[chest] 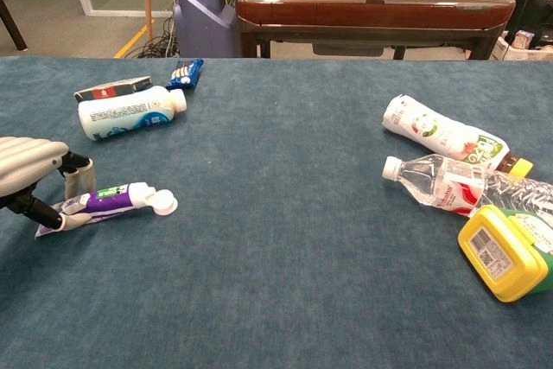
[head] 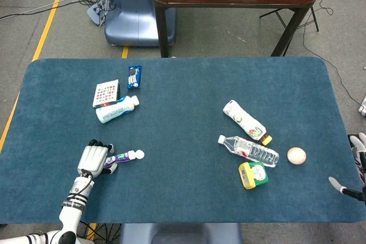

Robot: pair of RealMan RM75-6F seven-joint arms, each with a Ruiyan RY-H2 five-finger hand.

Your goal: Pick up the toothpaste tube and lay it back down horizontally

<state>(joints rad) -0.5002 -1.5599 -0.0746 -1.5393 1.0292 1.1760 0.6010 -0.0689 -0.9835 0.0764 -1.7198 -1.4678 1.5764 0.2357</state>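
Left hand: your left hand [head: 94,159] [chest: 30,166] sits low over the blue table [head: 183,95] [chest: 285,283] near its front left edge, palm down, fingers curled around the tail end of the toothpaste tube. In the chest view a finger [chest: 80,177] stands behind the tube and the thumb [chest: 39,212] lies in front of it, so you have it pinched between them.

Toothpaste tube: the toothpaste tube [head: 122,156] [chest: 108,200] lies flat on the cloth, its purple body running out from under your fingers and its white cap pointing away to the hand's right.

Beyond the hand: straight ahead of your fingers, further up the table, a white and blue bottle [head: 116,109] [chest: 130,111] lies on its side, with a flat card box [head: 106,93] [chest: 112,88] touching its far side and a small blue snack pack [head: 134,76] [chest: 185,73] just past that.

Far to the hand's right: a white drink bottle [head: 246,120] [chest: 445,137], a clear water bottle [head: 249,150] [chest: 467,186], a yellow and green container [head: 253,175] [chest: 510,252] and a pale ball [head: 296,155] lie clustered, well apart from the tube.

Right hand: only the thumb and parts of the fingers of your right hand [head: 338,187] show at the table's right edge in the head view; you cannot tell how its fingers lie.
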